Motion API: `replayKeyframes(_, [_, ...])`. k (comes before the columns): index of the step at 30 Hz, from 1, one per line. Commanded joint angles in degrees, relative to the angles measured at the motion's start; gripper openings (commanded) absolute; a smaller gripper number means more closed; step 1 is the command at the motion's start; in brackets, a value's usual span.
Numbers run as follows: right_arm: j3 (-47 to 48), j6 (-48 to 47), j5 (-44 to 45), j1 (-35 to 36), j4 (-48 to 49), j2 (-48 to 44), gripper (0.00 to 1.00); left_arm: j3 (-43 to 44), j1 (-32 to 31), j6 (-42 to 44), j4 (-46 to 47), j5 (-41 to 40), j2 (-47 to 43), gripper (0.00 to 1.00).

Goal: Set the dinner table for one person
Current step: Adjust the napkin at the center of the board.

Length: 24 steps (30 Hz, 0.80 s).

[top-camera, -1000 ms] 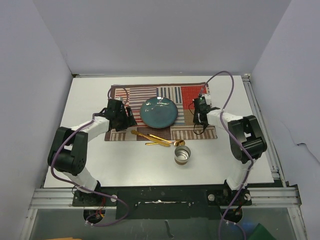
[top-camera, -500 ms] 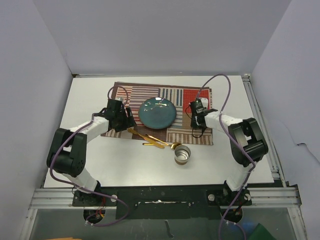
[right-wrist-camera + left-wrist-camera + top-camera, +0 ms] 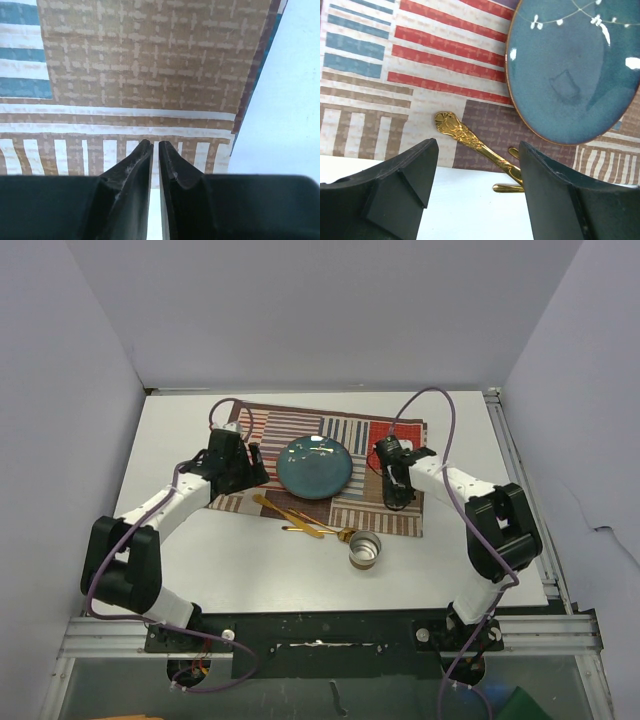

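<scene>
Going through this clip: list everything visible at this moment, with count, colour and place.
dinner table: one, white, under everything.
placemat: one, striped patchwork of red, blue and brown, on the table's far half, lying slightly askew.
plate: one, teal blue, on the placemat's middle.
cutlery: at least two pieces, gold, across the placemat's near edge; exact count unclear.
cup: one, silvery grey, upright on the bare table, near side of the placemat.
left gripper: black, jaws wide, over the cutlery handles.
right gripper: black, jaws almost together, over the placemat's right part.
</scene>
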Motion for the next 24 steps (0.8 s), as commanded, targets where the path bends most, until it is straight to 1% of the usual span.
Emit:
replayKeyframes(1, [-0.4,0.4,-0.7,-0.3,-0.7,-2.5,0.09,0.3,0.1,0.5,1.4,-4.3,-1.0,0.67])
replayKeyframes(2, [-1.0,0.5,-1.0,-0.5,-0.2,-2.5,0.02,-0.4,0.3,0.1,2.4,-4.4,-0.6,0.67])
replayKeyframes(3, [-1.5,0.5,-1.3,-1.0,0.5,-2.3,0.0,-1.1,0.4,-0.2,3.8,-4.5,-0.2,0.67])
replayKeyframes(5, [-2.0,0.0,-1.7,-2.4,1.9,-1.5,0.0,-1.5,0.6,-0.4,5.9,-4.8,1.5,0.67])
replayKeyframes(9, [-1.4,-1.2,-1.8,-5.8,4.9,1.1,0.0,-0.1,1.3,-0.3,6.4,-6.3,5.7,0.67])
replayKeyframes(13, [-0.4,-2.1,-3.9,-8.6,7.0,4.6,0.0,-0.8,2.0,-0.4,7.7,-6.8,8.1,0.67])
replayKeyframes(19, [1.3,-2.5,-6.6,-9.8,8.8,10.8,0.0,-1.9,2.3,-0.5,8.3,-5.7,7.7,0.67])
replayKeyframes(24, [4.9,-2.6,-6.8,-10.5,9.3,16.3,0.0,-1.7,2.2,-0.4,7.7,-4.8,5.9,0.67])
